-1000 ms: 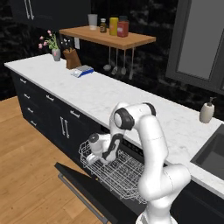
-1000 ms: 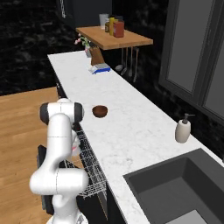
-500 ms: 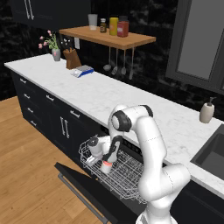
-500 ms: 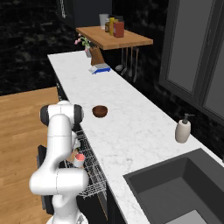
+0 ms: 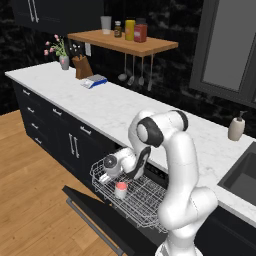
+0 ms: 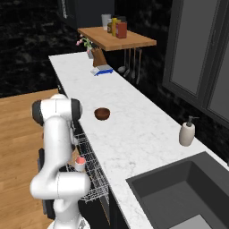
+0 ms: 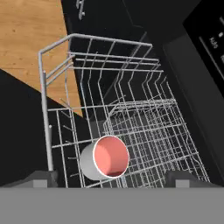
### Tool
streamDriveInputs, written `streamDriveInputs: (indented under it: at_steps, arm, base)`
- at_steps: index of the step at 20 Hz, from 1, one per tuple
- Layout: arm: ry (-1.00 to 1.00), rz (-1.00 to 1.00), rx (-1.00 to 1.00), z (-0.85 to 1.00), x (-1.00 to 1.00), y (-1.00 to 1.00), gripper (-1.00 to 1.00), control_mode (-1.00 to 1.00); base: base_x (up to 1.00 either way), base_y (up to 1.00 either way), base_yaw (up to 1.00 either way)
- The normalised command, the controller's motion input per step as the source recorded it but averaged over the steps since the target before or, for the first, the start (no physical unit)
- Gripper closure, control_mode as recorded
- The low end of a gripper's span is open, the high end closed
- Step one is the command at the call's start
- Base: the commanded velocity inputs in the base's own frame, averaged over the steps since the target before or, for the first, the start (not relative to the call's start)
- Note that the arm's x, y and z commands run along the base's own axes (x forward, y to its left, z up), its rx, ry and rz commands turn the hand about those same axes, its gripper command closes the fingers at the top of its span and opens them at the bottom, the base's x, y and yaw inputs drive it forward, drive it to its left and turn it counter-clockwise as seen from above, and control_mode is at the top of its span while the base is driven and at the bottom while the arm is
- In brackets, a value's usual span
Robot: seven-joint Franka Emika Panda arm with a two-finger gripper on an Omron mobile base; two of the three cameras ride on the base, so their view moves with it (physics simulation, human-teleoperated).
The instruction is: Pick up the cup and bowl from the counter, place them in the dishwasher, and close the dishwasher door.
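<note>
The cup, white with a red top, rests in the dishwasher's white wire rack, free of the fingers. My gripper hangs open just above it, one dark fingertip on each side of the cup. The dark-brown bowl sits on the white marble counter, beyond my arm. The dishwasher door lies folded down, below the pulled-out rack.
A beige soap bottle stands by the sink. A wooden shelf with jars, hanging utensils, a knife block and a blue item are at the far end. Dark handled cabinets and wood floor lie left.
The jaws went from shut on the cup to wide open. The cup now sits loose in the rack and the hand has drawn slightly up from it.
</note>
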Motion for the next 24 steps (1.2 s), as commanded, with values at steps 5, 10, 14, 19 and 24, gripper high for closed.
streamDriveInputs:
  at_steps: [5,10,14,19,24]
  arm:
    - [0.00,0.02,0.22,1.00,-0.46,0.00,-1.00,-1.00]
    - [0.04,0.06,0.25,1.00,-0.15,0.00,-1.00,-1.00]
    - [0.10,0.09,0.20,1.00,0.00,0.02,-1.00,-1.00]
    - [0.14,0.07,0.13,1.00,0.00,0.00,-1.00,-1.00]
    - [0.16,0.05,0.02,1.00,0.00,0.00,-1.00,-1.00]
  base:
    - [0.00,0.00,0.00]
    - [0.00,0.00,0.00]
    - [0.00,0.00,0.00]
    - [0.00,0.00,0.00]
    - [0.00,0.00,0.00]
